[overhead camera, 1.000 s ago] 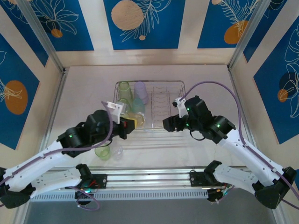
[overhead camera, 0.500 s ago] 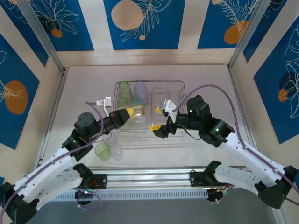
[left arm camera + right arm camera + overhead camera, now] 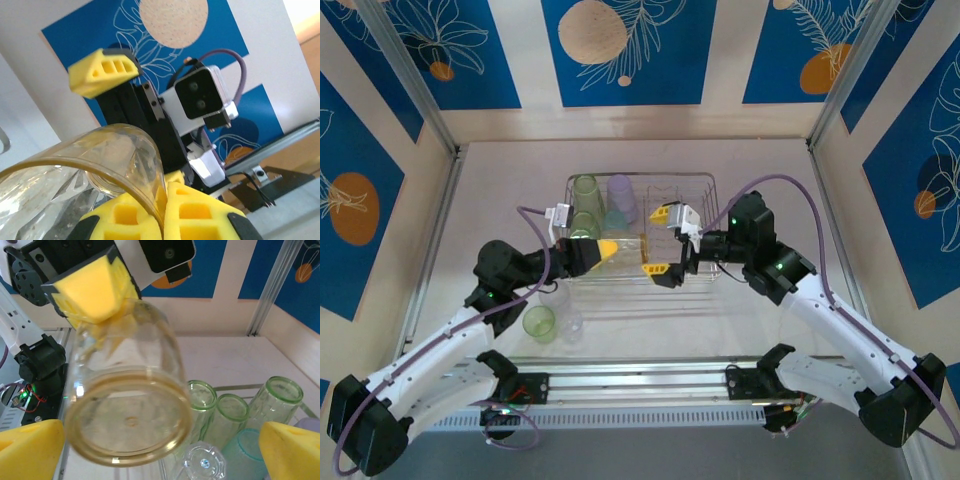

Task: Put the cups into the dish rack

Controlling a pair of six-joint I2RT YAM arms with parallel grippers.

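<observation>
Amber cup (image 3: 127,410), rim pinched in my left end effector (image 3: 603,250), faces my released right end effector (image 3: 658,241), presumably for handover.

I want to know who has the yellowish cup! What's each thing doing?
amber cup: on its side above the rack, held by its rim.
left fingers: shut on that rim.
right fingers: wide open either side of the cup, not gripping.
dish rack: partly filled with green cups, a lilac cup, a teal cup.
green cup on the table: not loaded yet.
clear cup beside it: not loaded yet.
</observation>
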